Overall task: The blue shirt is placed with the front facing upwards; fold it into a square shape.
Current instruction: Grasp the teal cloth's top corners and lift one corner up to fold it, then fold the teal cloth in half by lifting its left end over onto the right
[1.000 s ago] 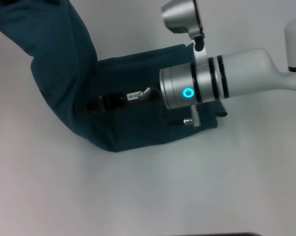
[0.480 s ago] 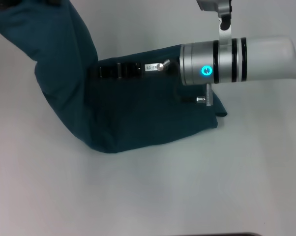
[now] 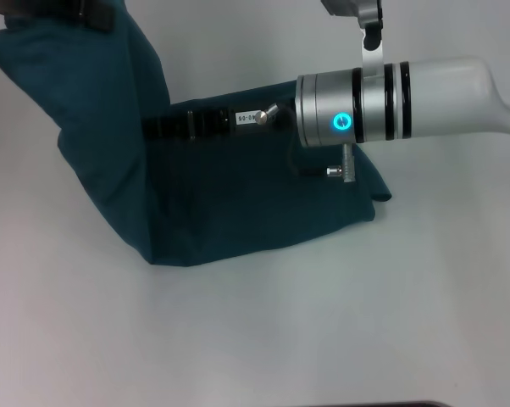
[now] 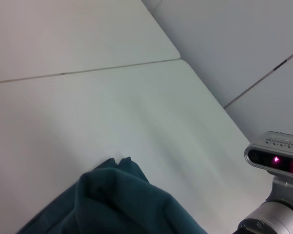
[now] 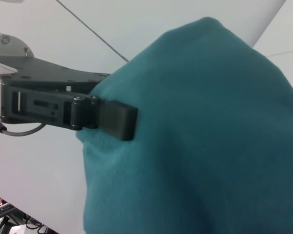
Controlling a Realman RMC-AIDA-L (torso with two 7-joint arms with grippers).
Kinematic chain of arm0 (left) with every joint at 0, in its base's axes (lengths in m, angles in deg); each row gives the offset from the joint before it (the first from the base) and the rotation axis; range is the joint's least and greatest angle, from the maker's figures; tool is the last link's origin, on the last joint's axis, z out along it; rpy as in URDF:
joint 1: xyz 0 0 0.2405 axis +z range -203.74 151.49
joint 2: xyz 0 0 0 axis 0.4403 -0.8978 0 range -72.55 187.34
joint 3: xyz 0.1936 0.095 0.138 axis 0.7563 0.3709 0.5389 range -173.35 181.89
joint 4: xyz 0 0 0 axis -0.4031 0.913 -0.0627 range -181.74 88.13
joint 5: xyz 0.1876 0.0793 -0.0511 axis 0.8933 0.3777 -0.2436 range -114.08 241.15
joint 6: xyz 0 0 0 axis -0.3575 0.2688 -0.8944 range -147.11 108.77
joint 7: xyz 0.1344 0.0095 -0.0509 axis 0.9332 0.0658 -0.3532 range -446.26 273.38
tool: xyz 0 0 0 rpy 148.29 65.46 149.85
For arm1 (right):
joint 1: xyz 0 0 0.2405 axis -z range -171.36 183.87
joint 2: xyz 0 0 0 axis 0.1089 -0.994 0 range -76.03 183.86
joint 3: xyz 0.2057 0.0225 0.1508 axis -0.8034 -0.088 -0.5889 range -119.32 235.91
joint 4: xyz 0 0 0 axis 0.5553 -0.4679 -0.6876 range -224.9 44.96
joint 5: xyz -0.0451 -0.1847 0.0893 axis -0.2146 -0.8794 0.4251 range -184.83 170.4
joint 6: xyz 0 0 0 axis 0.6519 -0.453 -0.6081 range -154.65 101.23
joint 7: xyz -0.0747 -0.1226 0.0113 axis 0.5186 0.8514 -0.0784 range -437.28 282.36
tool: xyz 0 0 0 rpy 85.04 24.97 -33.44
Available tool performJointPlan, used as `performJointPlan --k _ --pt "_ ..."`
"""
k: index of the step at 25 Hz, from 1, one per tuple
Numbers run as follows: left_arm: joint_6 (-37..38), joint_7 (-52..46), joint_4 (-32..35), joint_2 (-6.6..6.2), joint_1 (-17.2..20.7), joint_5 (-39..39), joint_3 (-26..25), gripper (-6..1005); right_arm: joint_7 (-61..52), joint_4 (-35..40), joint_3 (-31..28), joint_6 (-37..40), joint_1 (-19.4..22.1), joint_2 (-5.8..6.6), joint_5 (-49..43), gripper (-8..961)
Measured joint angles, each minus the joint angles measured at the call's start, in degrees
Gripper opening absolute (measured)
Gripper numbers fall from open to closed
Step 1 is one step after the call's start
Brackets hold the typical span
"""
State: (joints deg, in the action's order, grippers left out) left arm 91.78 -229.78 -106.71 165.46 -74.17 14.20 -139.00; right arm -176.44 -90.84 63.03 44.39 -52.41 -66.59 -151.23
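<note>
The blue shirt (image 3: 238,203) lies partly folded on the white table (image 3: 255,339), plain teal side up. Its left part rises in a tall flap toward the far left, where my left gripper (image 3: 73,12) holds it at the frame's top edge. The right wrist view shows that left gripper (image 5: 121,120) close up, shut on the teal cloth (image 5: 210,146). My right gripper (image 3: 157,128) reaches in from the right along the shirt's far edge, its black tip at the foot of the raised flap. A bunched edge of the shirt (image 4: 117,195) shows in the left wrist view.
The right arm's silver wrist (image 3: 357,110) with a lit blue ring hangs over the shirt's right end. Bare white table (image 3: 111,339) lies in front of the shirt. A table seam (image 4: 88,70) and the right arm's camera housing (image 4: 278,158) show in the left wrist view.
My right gripper moved from the shirt's middle to its far edge, then slid left toward the raised flap. The left gripper kept hold of the lifted cloth.
</note>
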Motion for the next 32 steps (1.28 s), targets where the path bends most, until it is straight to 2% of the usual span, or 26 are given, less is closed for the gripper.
performJointPlan --k 11,16,22,32 --pt "-0.62 -0.25 0.04 0.22 -0.20 0.27 1.11 58 2.01 -6.16 0.46 0.85 -2.61 -0.02 -1.05 11" --pt "-0.92 -0.32 0.13 0.22 -0.04 0.38 1.15 58 1.58 -5.29 0.12 3.63 -1.29 0.53 -1.16 11" --pt "-0.56 -0.16 -0.30 0.02 0.18 0.33 1.15 57 -2.09 2.15 1.25 11.28 2.81 0.69 -1.17 11" --pt "-0.58 -0.79 -0.31 0.14 -0.29 0.25 1.11 57 -8.37 21.26 5.03 22.88 13.06 0.90 -1.14 11"
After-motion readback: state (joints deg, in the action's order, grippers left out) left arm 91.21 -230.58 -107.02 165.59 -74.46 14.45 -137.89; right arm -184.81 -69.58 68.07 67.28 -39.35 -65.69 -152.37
